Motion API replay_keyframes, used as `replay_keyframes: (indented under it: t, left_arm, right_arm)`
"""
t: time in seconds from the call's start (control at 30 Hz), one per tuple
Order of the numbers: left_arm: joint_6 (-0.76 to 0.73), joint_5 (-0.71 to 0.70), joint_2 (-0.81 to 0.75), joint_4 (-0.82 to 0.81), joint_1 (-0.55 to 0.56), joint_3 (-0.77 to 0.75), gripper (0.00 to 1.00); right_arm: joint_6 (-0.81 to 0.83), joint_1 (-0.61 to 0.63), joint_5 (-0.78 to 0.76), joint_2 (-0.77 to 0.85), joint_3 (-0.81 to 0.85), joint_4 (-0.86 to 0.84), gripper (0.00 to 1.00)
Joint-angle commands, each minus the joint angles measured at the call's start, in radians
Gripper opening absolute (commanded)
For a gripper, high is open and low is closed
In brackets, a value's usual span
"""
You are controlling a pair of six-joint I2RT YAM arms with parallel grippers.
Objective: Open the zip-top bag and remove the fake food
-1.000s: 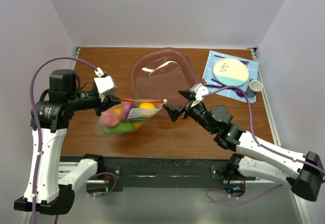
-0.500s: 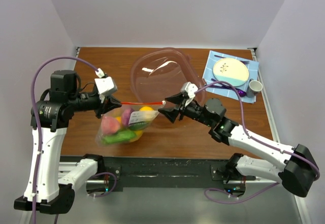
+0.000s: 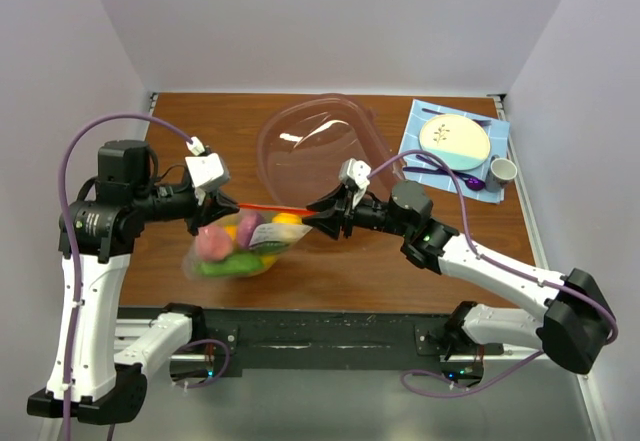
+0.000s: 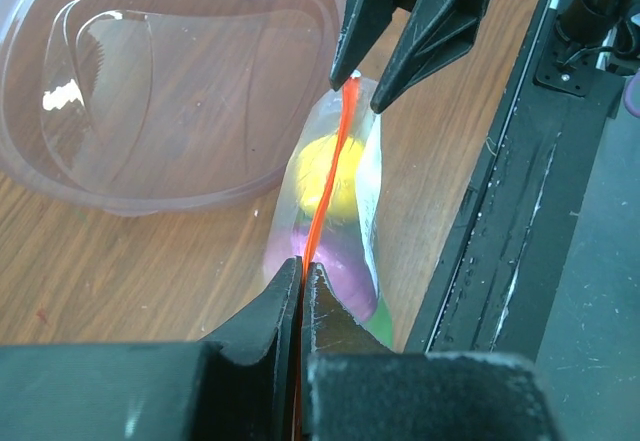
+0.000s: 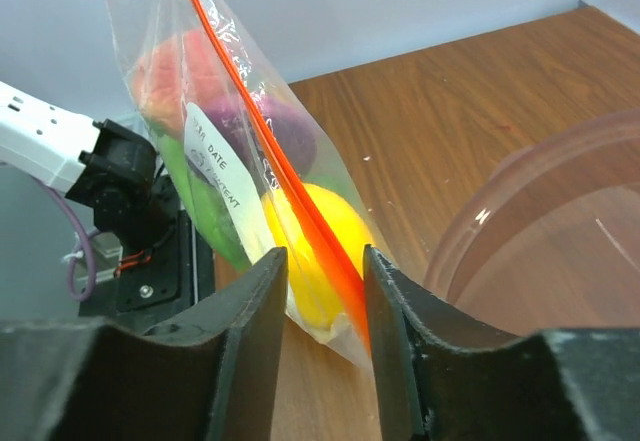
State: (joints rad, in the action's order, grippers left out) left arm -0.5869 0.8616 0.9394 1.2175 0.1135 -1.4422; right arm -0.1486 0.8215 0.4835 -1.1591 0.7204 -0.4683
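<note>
While left fingers (image 4: 258, 333) pinch the zip-top bag (image 4: 350, 223), right fingers (image 5: 250, 326) straddle it, half-parted.

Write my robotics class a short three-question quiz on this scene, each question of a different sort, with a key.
1. True or false: the left gripper is shut on the orange-red zip strip of the zip-top bag.
2. Multiple choice: the right gripper has its jaws A) clamped on a fruit; B) apart, with the strip's far end between them; C) well clear of the bag.
3. Short answer: where is the fake food?
Key: 1 true; 2 B; 3 inside the bag.
</note>
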Motion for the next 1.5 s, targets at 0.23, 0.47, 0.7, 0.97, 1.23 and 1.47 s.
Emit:
replay_keyframes:
  t: [0.23, 0.47, 0.7, 0.97, 1.23, 1.47]
  left_arm:
    - [-0.031, 0.096, 0.009, 0.042, 0.002, -0.056, 0.00]
    - [-0.056, 0.114, 0.029, 0.074, 0.002, -0.061, 0.00]
    - [-0.079, 0.117, 0.029, 0.097, 0.002, -0.060, 0.00]
    - [-0.097, 0.100, 0.032, 0.097, 0.003, -0.052, 0.01]
    - [-0.123, 0.085, 0.029, 0.096, 0.003, -0.034, 0.02]
    - [-0.139, 0.079, 0.003, 0.071, 0.003, 0.008, 0.02]
  right_arm:
    - [0.132, -0.005, -0.184, 0.010, 0.083, 0.083, 0.51]
    - [0.178, -0.012, -0.186, -0.004, 0.140, 0.114, 0.54]
    - [0.221, -0.013, -0.054, -0.085, 0.238, 0.187, 0.54]
    - [0.268, -0.016, 0.188, -0.137, 0.323, 0.367, 0.51]
    - [0.261, -0.065, 0.363, -0.074, 0.315, 0.428, 0.50]
    - [0.211, -0.073, 0.437, -0.044, 0.321, 0.408, 0.50]
